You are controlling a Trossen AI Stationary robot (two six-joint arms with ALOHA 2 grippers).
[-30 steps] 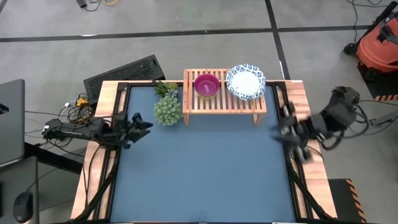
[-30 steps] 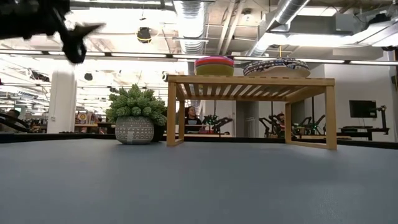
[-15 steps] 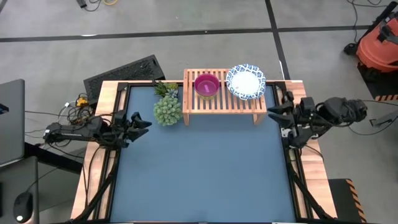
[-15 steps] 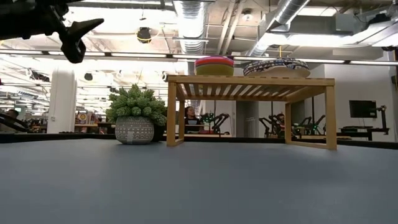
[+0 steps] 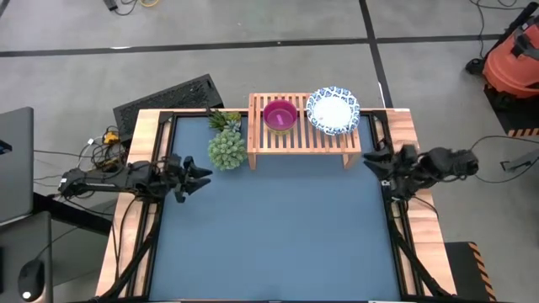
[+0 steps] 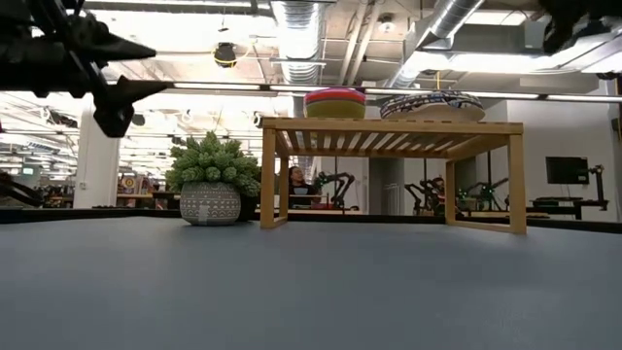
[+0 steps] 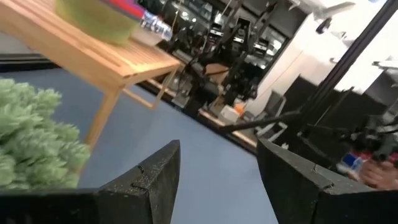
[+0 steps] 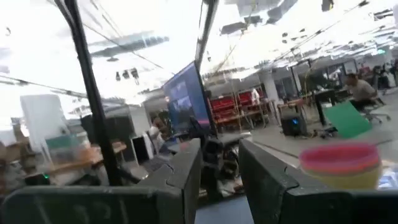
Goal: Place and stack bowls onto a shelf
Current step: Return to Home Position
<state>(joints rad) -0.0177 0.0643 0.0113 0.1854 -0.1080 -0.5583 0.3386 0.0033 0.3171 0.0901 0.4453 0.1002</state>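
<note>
The surface [image 5: 278,227] carries the shelf [image 5: 303,140] at its far edge. On the shelf, the white bowls [image 5: 333,110] are stacked beside the coloured bowls [image 5: 280,115]. Judged: the white bowls are rigid, heavy and chippable; the coloured ones are light and slick. Pinch either at the rim. The high view shows only each stack's top; the low view reveals the layered rims. Left claw [image 5: 205,178] and right claw [image 5: 370,166] hang released and empty at opposite surface edges.

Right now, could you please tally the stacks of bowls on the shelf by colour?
Coloured stack, purple on top: 1
White stack with blue rims: 1
Total: 2 stacks on the shelf. How many bowls each stack holds cannot be counted from here.
</note>
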